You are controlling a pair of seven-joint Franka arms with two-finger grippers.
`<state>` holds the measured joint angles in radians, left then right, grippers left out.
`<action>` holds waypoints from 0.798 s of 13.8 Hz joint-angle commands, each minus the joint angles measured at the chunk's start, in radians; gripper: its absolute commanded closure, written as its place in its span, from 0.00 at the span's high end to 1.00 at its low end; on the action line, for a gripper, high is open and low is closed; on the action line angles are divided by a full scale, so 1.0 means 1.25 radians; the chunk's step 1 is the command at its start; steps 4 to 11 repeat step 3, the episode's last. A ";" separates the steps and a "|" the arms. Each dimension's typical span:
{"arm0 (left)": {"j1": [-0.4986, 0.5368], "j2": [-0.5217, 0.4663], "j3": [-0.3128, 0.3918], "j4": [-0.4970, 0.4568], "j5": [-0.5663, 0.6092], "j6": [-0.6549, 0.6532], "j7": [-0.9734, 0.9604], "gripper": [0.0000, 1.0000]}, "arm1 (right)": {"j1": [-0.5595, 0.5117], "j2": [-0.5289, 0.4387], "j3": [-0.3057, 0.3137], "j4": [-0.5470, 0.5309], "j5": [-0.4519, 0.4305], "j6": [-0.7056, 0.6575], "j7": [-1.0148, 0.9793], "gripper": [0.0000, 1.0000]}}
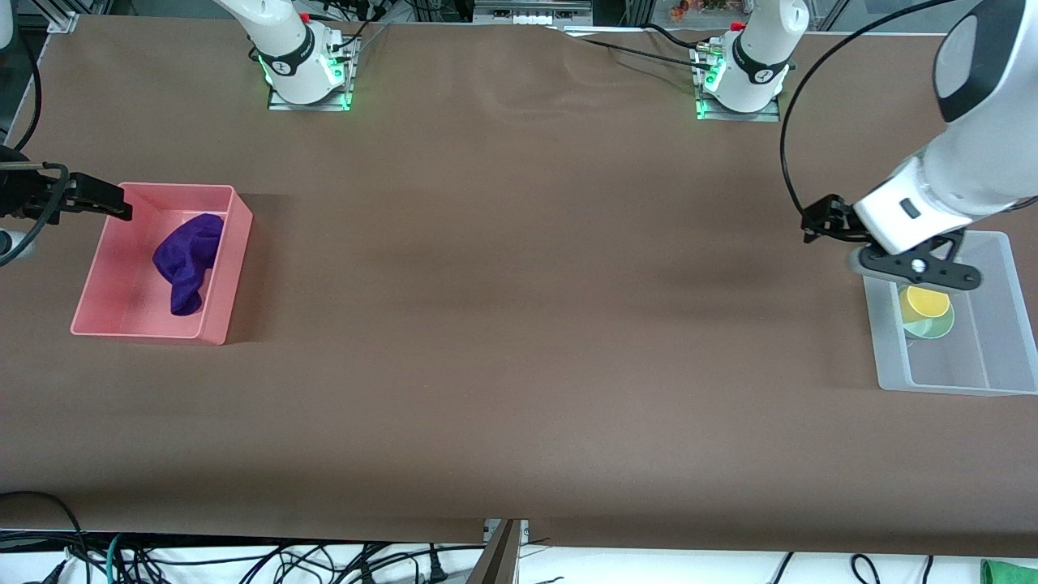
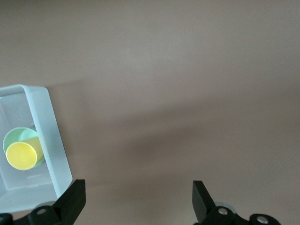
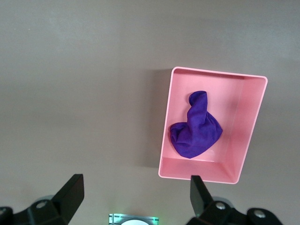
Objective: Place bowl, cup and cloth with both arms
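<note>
The yellow cup (image 1: 927, 301) stands inside the mint-green bowl (image 1: 934, 327), and both sit in a clear bin (image 1: 945, 388) at the left arm's end of the table. My left gripper (image 1: 920, 269) hangs open and empty over the bin's corner toward the robots' bases. In the left wrist view the gripper (image 2: 138, 187) is over bare table, with the cup (image 2: 21, 155), bowl (image 2: 14, 137) and bin (image 2: 51, 136) off to one side. The purple cloth (image 1: 188, 255) lies crumpled in a pink bin (image 1: 229, 272). My right gripper (image 1: 101, 201) is open and empty above that bin's corner. The right wrist view shows its gripper (image 3: 136, 183), the cloth (image 3: 197, 133) and the pink bin (image 3: 206, 171).
The brown table cover (image 1: 519, 308) stretches between the two bins. The arm bases (image 1: 308, 77) (image 1: 742, 85) stand with green lights along the table's edge farthest from the front camera. Cables hang beyond the table's near edge.
</note>
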<state>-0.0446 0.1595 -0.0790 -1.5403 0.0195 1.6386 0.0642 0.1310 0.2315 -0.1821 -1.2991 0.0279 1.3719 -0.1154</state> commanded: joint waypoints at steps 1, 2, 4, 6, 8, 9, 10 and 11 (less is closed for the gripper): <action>-0.079 -0.105 0.090 -0.164 -0.021 0.100 -0.017 1.00 | -0.004 0.000 0.008 0.006 -0.009 -0.003 0.013 1.00; -0.081 -0.109 0.093 -0.167 -0.020 0.100 -0.015 1.00 | -0.004 0.000 0.008 0.006 -0.009 -0.003 0.013 1.00; -0.080 -0.108 0.094 -0.165 -0.020 0.100 -0.013 1.00 | -0.004 0.000 0.008 0.006 -0.009 -0.003 0.013 1.00; -0.080 -0.108 0.094 -0.165 -0.020 0.100 -0.013 1.00 | -0.004 0.000 0.008 0.006 -0.009 -0.003 0.013 1.00; -0.080 -0.108 0.094 -0.165 -0.020 0.100 -0.013 1.00 | -0.004 0.000 0.008 0.006 -0.009 -0.003 0.013 1.00; -0.080 -0.108 0.094 -0.165 -0.020 0.100 -0.013 1.00 | -0.004 0.000 0.008 0.006 -0.009 -0.003 0.013 1.00; -0.080 -0.108 0.094 -0.165 -0.020 0.100 -0.013 1.00 | -0.004 0.000 0.008 0.006 -0.009 -0.003 0.013 1.00; -0.080 -0.108 0.094 -0.165 -0.020 0.100 -0.013 1.00 | -0.004 0.000 0.008 0.006 -0.009 -0.003 0.013 1.00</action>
